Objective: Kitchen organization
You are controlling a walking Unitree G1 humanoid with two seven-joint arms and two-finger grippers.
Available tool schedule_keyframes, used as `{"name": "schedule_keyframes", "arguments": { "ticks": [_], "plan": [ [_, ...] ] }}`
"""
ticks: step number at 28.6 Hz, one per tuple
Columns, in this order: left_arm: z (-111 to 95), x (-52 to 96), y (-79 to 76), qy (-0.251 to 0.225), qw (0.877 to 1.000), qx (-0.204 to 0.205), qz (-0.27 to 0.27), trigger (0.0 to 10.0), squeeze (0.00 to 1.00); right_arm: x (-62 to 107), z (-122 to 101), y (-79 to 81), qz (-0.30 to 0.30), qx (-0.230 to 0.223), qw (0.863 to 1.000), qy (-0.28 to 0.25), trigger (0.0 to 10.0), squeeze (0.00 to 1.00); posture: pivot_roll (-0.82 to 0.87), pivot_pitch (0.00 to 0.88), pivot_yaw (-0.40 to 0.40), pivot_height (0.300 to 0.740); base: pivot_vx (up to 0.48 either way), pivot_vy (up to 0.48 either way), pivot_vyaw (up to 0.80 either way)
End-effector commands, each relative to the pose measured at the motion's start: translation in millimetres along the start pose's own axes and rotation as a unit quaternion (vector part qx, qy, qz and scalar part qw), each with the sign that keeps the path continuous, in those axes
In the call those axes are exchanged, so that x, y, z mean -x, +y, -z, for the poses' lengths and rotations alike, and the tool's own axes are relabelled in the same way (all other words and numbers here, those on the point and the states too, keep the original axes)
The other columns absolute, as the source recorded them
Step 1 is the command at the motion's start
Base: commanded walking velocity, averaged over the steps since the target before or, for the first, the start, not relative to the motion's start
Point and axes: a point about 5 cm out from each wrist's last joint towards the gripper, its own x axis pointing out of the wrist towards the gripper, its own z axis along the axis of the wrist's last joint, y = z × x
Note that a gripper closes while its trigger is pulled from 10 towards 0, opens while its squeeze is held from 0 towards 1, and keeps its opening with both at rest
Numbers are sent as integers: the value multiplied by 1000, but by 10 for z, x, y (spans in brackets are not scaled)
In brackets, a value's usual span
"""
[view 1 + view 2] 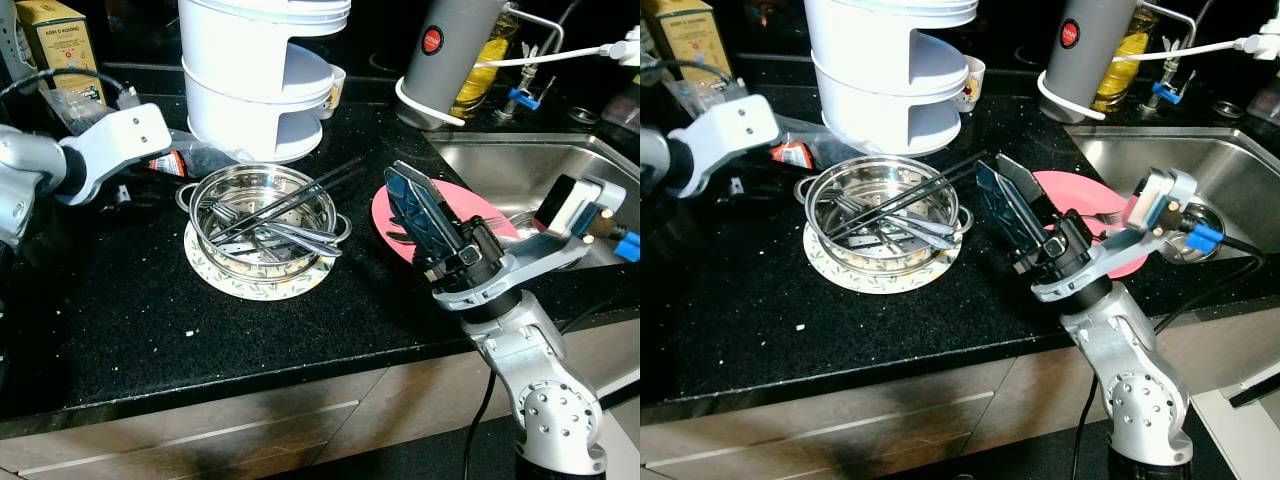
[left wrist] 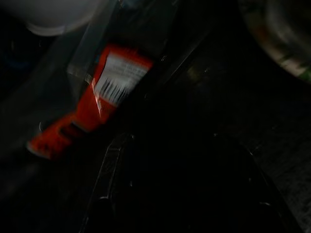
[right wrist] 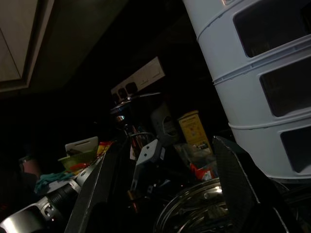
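Black countertop point(image 1: 120, 310), steel bowl point(image 1: 262, 218) of cutlery just left of spread, empty right hand point(image 1: 418, 208).

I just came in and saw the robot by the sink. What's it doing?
It is tidying the kitchen counter. Its right gripper hovers open and empty over the pink plate, pointing up over the steel bowl of forks and chopsticks, which sits on a patterned plate. Its left arm reaches toward an orange packet near the white rack.
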Motion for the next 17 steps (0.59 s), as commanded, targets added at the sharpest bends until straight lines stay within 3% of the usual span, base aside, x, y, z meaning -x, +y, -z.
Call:
{"name": "schedule_keyframes", "arguments": {
  "ticks": [1,6,10,14,17],
  "plan": [
    [-41,15,42,-18,1000,19,-1,10000,0,2,-5,22,0,12,1000,11,10000,0,170,77,-153,740,0,0,0],
    [-68,-17,122,-62,995,67,-37,10000,0,-3,8,34,1,14,1000,14,10000,0,165,80,-149,740,0,0,0],
    [-164,-68,93,-129,986,103,-16,10000,0,3,9,50,3,16,1000,16,10000,0,154,86,-145,740,0,0,0],
    [-219,-93,55,-170,979,114,17,10000,0,12,10,58,6,17,1000,18,10000,0,152,88,-145,740,0,0,0],
    [-217,-111,22,-174,977,112,42,10000,0,17,12,66,8,18,1000,19,10000,0,148,89,-143,740,0,0,0]
  ]
}}
